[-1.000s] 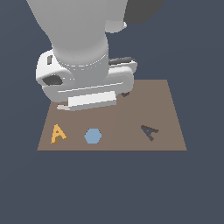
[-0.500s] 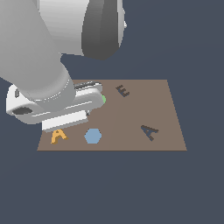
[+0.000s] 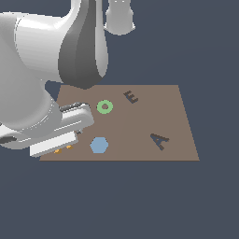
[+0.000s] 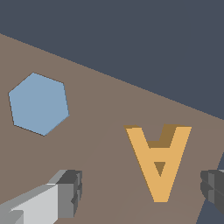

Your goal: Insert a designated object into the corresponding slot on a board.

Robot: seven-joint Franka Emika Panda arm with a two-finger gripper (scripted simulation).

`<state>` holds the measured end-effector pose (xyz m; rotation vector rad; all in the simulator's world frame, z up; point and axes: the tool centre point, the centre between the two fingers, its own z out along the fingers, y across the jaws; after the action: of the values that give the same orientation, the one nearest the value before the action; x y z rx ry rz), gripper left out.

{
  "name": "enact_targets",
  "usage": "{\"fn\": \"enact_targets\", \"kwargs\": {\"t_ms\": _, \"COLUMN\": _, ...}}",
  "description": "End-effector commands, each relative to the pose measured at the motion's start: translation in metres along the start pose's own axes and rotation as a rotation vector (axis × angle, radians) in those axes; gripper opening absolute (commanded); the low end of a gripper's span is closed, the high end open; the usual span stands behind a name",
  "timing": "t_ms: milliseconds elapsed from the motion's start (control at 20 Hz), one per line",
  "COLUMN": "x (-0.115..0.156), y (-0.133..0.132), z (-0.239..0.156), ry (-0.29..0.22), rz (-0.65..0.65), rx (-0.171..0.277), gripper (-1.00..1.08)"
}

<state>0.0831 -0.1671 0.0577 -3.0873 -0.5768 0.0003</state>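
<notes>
**Orange A sits between spread fingers, not yet gripped**

Orange-yellow, flat and small, the letter A block [image 4: 159, 162] lies on the brown board [image 3: 140, 121] near its corner at the exterior view's left. In that view the arm's wrist hides nearly all of it, and only two specks of orange [image 3: 62, 149] show under the pale housing. The wrist view gives the rest. The gripper [image 4: 144, 192] is spread wide and empty, with one finger [image 4: 70, 192] off one flank of the letter and the other finger [image 4: 214, 188] off the opposite flank. The block lies between them, nearer the second finger, and touches neither. The letter's long axis, apex to feet, runs across the line joining the two fingers, so a closing move would likely pinch its sloping legs. The gripper probably needs to descend first and centre a little.

The dark A-shaped slot [image 3: 159, 140] sits well apart, toward the exterior view's right side of the board, so a carry across the board would follow any lift.

By count there is one orange A, one blue hexagon [image 3: 99, 145], one green ring [image 3: 105, 107], one dark A recess and one dark E recess [image 3: 131, 97]. There is one arm and one board.
</notes>
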Motion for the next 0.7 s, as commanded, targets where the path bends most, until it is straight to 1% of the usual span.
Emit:
{"fn": "enact_targets", "kwargs": {"t_ms": 0, "x": 0.0026, "y": 0.0068, "z": 0.0032, "ry": 0.0, "rz": -0.013, "rx": 0.0, "gripper": 1.0}}
{"fn": "enact_targets", "kwargs": {"t_ms": 300, "x": 0.0055, "y": 0.0151, "z": 0.0073, "ry": 0.0, "rz": -0.026, "rx": -0.001, "gripper": 1.0}}
{"fn": "enact_targets", "kwargs": {"t_ms": 650, "x": 0.0055, "y": 0.0157, "z": 0.0113, "ry": 0.0, "rz": -0.027, "rx": -0.001, "gripper": 1.0}}
